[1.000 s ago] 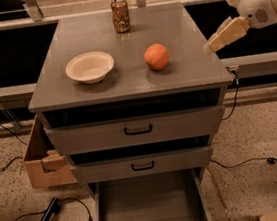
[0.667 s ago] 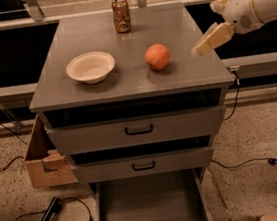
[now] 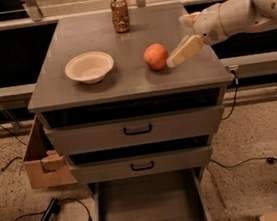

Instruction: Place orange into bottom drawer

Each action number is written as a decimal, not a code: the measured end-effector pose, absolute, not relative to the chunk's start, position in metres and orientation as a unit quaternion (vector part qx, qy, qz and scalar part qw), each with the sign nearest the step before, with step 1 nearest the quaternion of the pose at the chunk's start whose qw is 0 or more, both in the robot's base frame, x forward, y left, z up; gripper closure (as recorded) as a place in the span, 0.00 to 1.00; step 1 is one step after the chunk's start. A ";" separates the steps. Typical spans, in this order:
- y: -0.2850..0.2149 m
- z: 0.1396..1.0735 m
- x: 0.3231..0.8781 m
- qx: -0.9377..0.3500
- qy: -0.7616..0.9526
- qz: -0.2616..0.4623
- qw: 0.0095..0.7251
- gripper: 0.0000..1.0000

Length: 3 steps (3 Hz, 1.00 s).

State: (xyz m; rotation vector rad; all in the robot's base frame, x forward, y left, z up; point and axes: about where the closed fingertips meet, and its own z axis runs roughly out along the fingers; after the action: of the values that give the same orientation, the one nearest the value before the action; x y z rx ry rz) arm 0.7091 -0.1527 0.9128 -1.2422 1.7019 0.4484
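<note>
Hand point(image 3: 173, 61) angled down, just beside orange point(image 3: 155, 56).

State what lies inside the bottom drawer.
The bottom drawer shows only bare grey floor; its rear is hidden under the drawers above. The orange sits on the cabinet top, gripper beside it.

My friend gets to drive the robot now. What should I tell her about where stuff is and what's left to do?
Gripper: low over the cabinet top, close beside the orange on its right. It has not lifted it.
Orange: resting on the cabinet top, right of the cream bowl, nearer the front than the drink can.
Bottom drawer: pulled open, no orange in it.
Done: drawer is open.
Left: grasp the orange, carry it down, set it in the bottom drawer.
</note>
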 end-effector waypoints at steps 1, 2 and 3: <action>-0.121 0.893 0.713 -0.526 0.684 0.198 0.465 0.00; -0.090 0.875 0.720 -0.541 0.677 0.205 0.454 0.00; -0.074 0.858 0.723 -0.545 0.680 0.207 0.445 0.18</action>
State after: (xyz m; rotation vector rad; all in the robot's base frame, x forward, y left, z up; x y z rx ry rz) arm 0.7228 -0.0743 0.8575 -1.3516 1.6842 0.5122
